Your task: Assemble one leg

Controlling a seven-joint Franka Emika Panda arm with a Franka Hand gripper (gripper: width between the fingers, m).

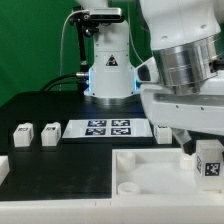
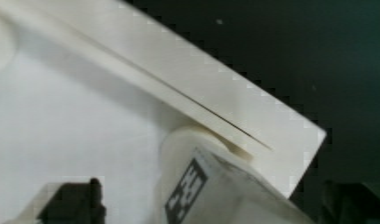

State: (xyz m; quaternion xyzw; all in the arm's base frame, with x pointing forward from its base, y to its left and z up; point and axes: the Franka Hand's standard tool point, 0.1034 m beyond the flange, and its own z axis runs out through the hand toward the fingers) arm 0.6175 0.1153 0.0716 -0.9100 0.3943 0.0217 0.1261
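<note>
My gripper is open at a small white leg whose black-and-white tag faces the camera. The leg is upright at the right end of the large white tray; whether the leg touches the tray I cannot tell. In the wrist view the leg sits between the dark fingertips, against the tray's raised edge. Two more legs stand at the exterior view's left, and another stands beside the marker board.
The marker board lies flat behind the tray. The robot's base stands at the back with cables to its left. A round hole shows in the tray's near-left corner. The table is black.
</note>
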